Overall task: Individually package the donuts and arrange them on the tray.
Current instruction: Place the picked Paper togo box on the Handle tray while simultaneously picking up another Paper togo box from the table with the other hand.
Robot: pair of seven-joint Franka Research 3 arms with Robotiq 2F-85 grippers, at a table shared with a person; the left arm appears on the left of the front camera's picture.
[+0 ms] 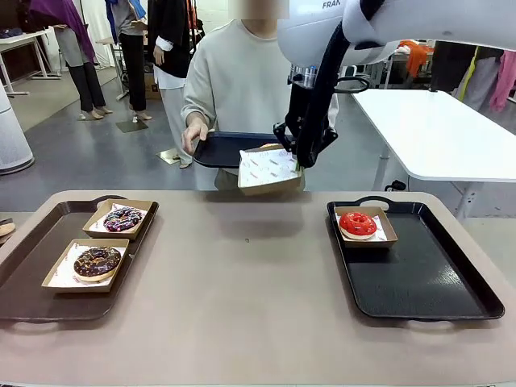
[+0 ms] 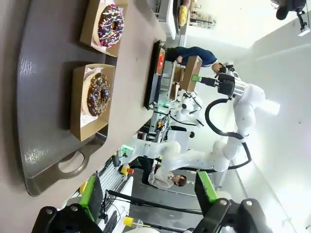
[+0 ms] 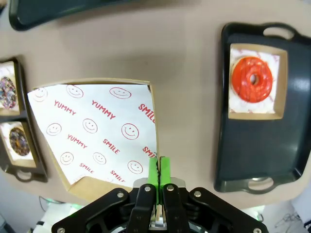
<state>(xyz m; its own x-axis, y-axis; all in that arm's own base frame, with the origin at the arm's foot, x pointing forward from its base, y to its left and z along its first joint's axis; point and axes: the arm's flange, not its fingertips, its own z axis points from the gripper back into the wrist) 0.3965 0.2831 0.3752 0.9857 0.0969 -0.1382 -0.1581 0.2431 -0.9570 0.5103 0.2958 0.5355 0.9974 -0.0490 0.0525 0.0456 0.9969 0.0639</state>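
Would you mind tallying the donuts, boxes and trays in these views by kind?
Donuts: 4 — red donut, chocolate sprinkle donut, purple-pink sprinkle donut, yellow donut.
Paper-lined boxes: 4 — three holding donuts, one empty box gripped by the right pincer.
Trays: 3 — brown tray, black tray, person's tray.
Total: 11.

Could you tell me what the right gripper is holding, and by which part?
The right gripper holds an empty paper-lined box, pinched by one edge of its rim.
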